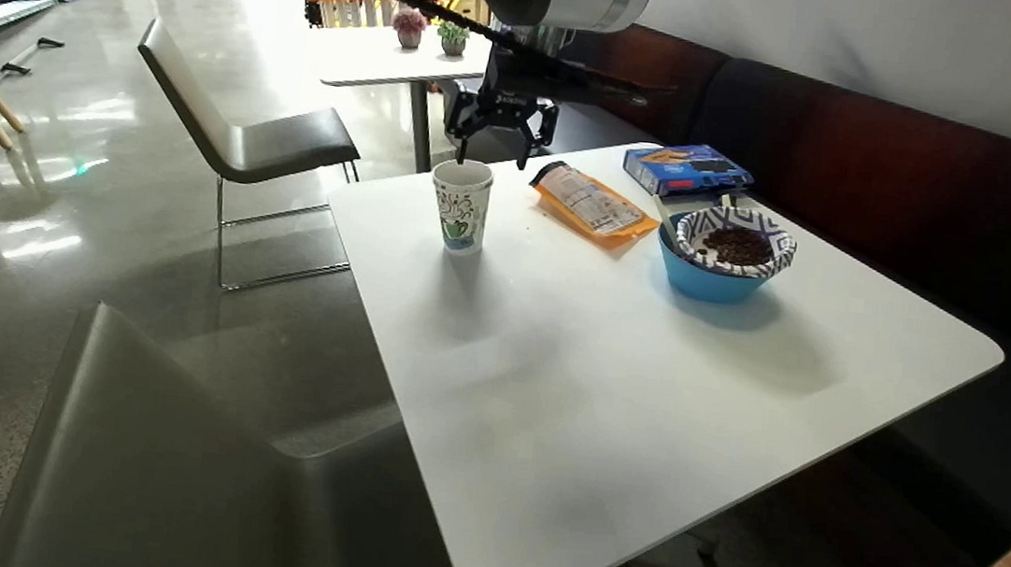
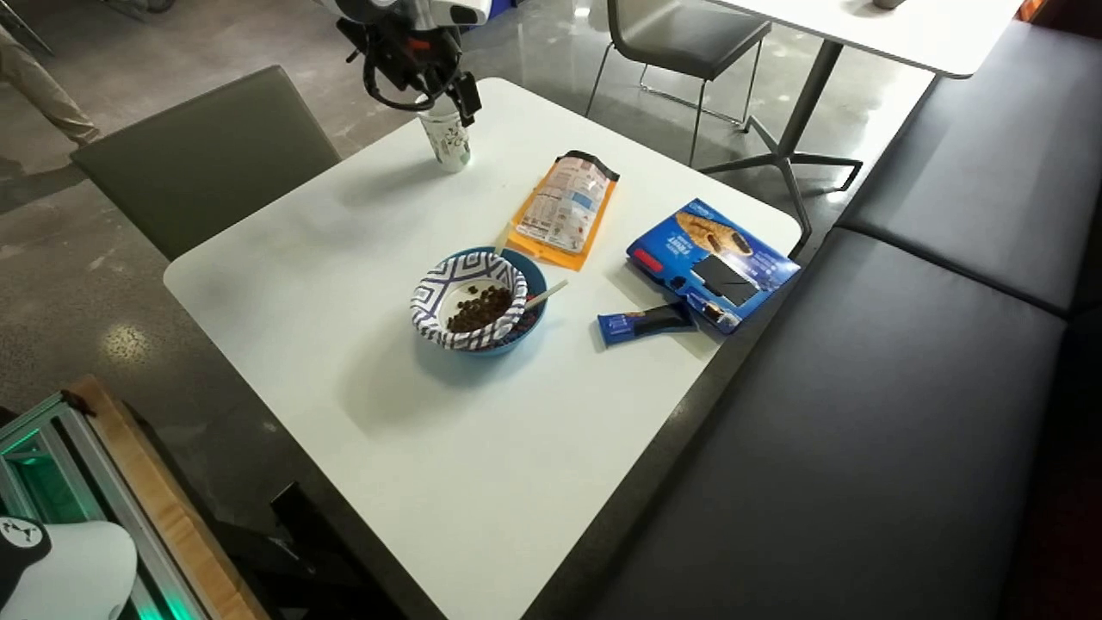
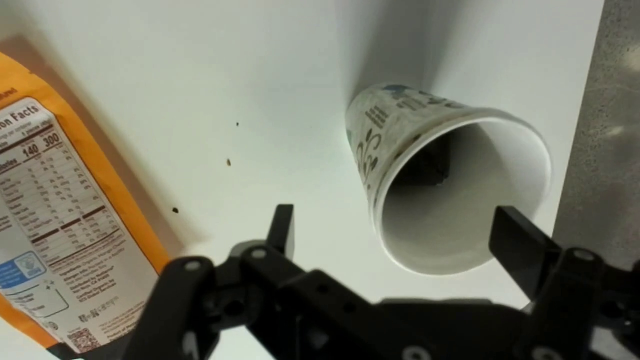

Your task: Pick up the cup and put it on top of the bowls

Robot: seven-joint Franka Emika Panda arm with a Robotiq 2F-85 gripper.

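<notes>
The cup is a white paper cup [image 1: 460, 208] with a printed green and dark pattern, upright near the table's edge; it also shows in an exterior view [image 2: 448, 145] and the wrist view [image 3: 369, 127]. Something dark lies inside it. The bowls are a light-blue bowl [image 1: 710, 282] with a white-and-dark patterned paper bowl [image 2: 441, 297] resting tilted in its top, holding brown bits. My gripper [image 1: 491, 158] is open and empty, just above the cup. In the wrist view its fingers [image 3: 393, 220] are wide apart; the right finger overlaps the cup's rim, the left is clear of it.
An orange pouch [image 1: 594, 204] lies between cup and bowls. A flat blue box [image 2: 715, 263] and a blue wrapped bar [image 2: 646, 324] lie near the bench side. Pale utensil handles [image 2: 546, 294] stick out of the bowls. A chair [image 2: 207, 155] stands against the table.
</notes>
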